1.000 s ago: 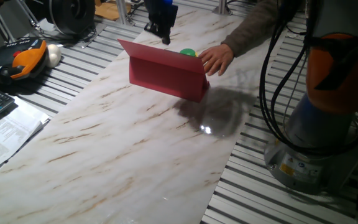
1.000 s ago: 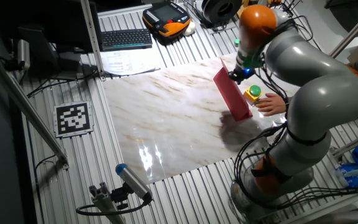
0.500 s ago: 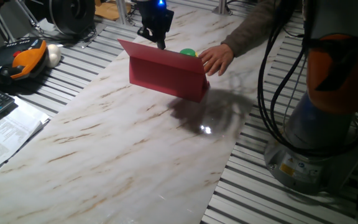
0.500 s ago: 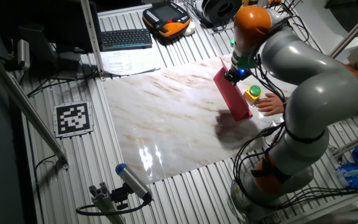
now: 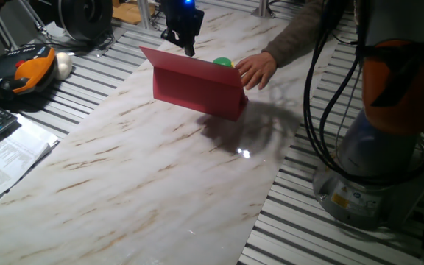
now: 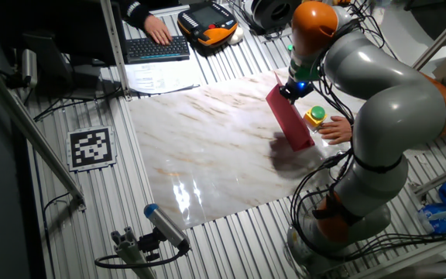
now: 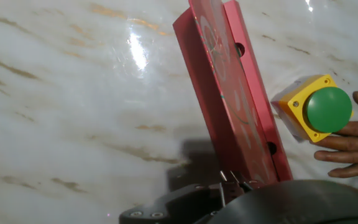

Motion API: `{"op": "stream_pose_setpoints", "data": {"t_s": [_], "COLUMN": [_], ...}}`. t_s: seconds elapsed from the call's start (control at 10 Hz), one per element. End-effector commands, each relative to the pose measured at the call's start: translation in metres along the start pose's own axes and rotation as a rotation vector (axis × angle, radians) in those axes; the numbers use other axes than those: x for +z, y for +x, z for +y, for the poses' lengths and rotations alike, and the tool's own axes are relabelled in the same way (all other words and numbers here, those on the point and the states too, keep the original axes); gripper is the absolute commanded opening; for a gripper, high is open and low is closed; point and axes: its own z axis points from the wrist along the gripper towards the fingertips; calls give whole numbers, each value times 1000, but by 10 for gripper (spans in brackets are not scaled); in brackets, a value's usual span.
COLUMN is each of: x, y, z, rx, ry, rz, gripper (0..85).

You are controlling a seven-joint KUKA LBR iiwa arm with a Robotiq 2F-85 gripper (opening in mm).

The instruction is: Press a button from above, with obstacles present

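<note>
The button (image 7: 327, 109), a green cap on a yellow base, stands on the marble table behind the red board (image 7: 234, 93); it also shows in one fixed view (image 5: 222, 63) and the other fixed view (image 6: 315, 115). A person's hand (image 5: 255, 71) rests against the button's base. The red board (image 5: 197, 90) stands upright like a wall, also seen in the other fixed view (image 6: 288, 118). My gripper (image 5: 189, 50) hangs above the board's top edge, to the left of the button. Only a bit of it (image 7: 232, 181) shows at the bottom of the hand view; its state is unclear.
The marble table (image 5: 146, 169) lies on a slatted metal bench. A keyboard (image 6: 157, 48) with a person's hand on it, papers (image 5: 6, 158) and an orange pendant (image 5: 28, 70) lie to the side. My arm's base (image 5: 377, 169) stands at the right.
My gripper has barely moved and is still above the board's top edge. A person's hand has appeared on the keyboard. The board and button have not moved.
</note>
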Motion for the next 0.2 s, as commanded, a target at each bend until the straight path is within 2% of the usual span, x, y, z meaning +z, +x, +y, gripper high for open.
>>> {"op": "stream_pose_setpoints", "data": {"t_s": [0.0,0.1], "x": [-1,-1], "y": [2,3], "z": [0,0], "rx": [0,-1], "ry": [3,9], "rz": [-4,-7], "gripper": [0,0]}}
